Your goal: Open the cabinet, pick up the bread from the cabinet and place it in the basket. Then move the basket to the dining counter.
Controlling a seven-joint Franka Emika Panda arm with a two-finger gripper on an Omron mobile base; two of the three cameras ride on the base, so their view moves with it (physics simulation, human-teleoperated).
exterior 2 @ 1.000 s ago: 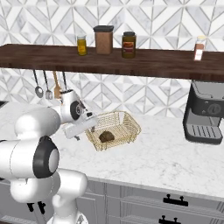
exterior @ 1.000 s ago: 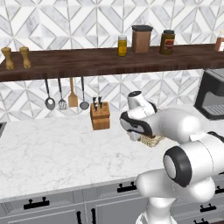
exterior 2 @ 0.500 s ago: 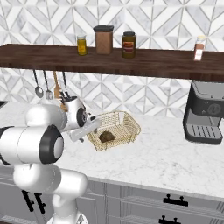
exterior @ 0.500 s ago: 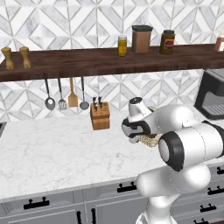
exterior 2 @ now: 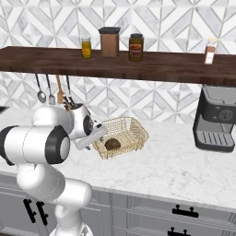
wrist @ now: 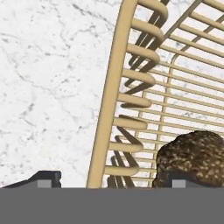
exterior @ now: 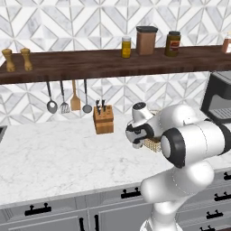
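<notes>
The basket (exterior 2: 120, 137) looks light and stiff, bread (exterior 2: 112, 144) inside, so its thick rim (wrist: 109, 96), now straddled by the gripper's (wrist: 109, 180) wide jaws, seems the best hold.

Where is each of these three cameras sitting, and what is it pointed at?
Left base view: behind the arm's left, facing the worktop and knife block; the white arm fills the lower right.
Right base view: behind its right, facing the basket holding the bread; the arm rises lower left.
Hand view: on the hand, looking along the gripper, whose fingertips straddle the basket's rim beside the bread.
Right base and hand views share basket and bread.
</notes>
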